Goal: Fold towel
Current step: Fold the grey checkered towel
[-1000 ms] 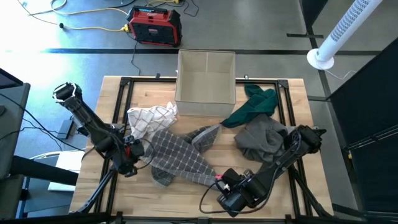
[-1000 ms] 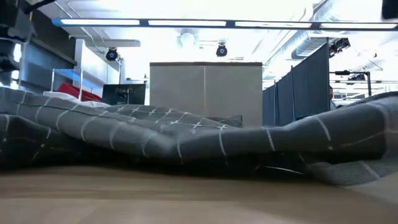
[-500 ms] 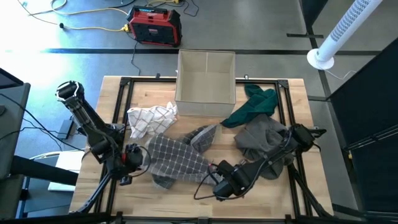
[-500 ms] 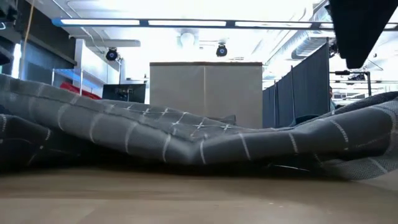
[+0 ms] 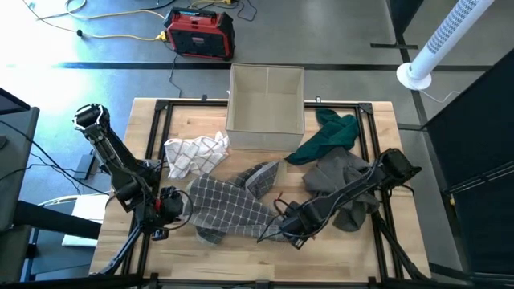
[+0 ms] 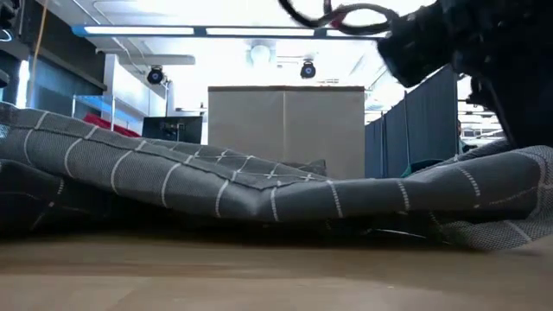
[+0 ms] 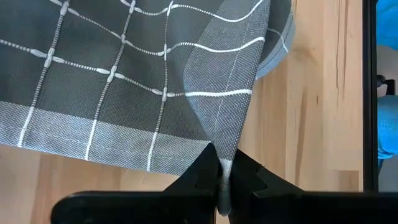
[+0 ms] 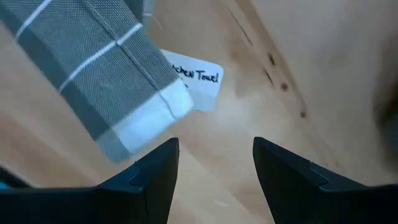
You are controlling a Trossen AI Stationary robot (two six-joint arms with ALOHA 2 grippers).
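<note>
The left gripper (image 7: 222, 180) is clamped on the grey checked towel's (image 5: 233, 209) 9 o'clock edge; the right gripper (image 8: 214, 171), fingers apart, hovers at its 4 o'clock corner.

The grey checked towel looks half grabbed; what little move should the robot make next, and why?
Probably ease the right end effector forward and close on the grey checked towel at its corner. Its fingers are open, the corner lies just ahead beside the label, and the left end effector already pinches another corner.

Grey checked towel (image 6: 259, 186) (rumpled) hides box (image 6: 285, 130) base.
</note>
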